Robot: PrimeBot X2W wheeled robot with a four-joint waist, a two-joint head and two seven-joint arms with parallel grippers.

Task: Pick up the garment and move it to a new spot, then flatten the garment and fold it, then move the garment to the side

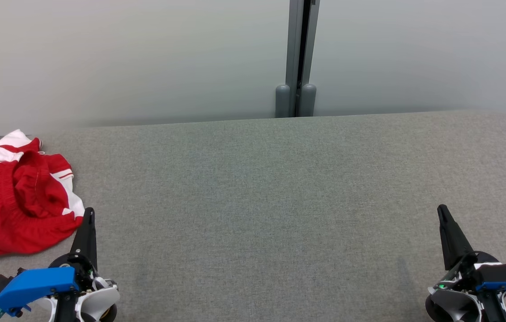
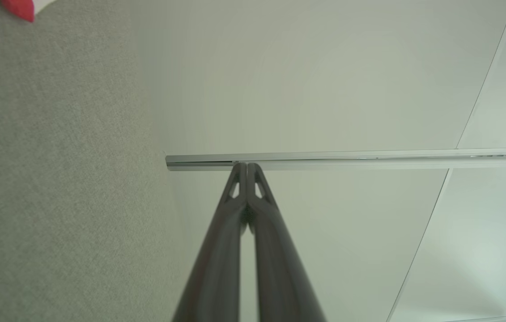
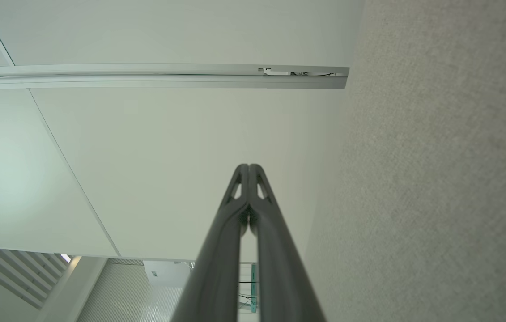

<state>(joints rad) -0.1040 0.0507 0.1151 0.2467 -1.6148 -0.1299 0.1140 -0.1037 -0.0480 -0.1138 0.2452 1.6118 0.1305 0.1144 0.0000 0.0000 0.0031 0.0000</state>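
Though broad in head view, garment (image 1: 13, 201) a corner from left wrist.

Grey fabric surface (image 1: 270, 188) — frosted wall panels (image 1: 123, 58), metal post (image 1: 299, 53).

This looks like an office or lab room. Frosted glass partition panels (image 1: 145, 58) meet at a grey metal post (image 1: 298, 53) behind a bench (image 1: 257, 201) covered in plain grey fabric. Pale slatted panels (image 3: 15, 273) show past the partition in the right wrist view.
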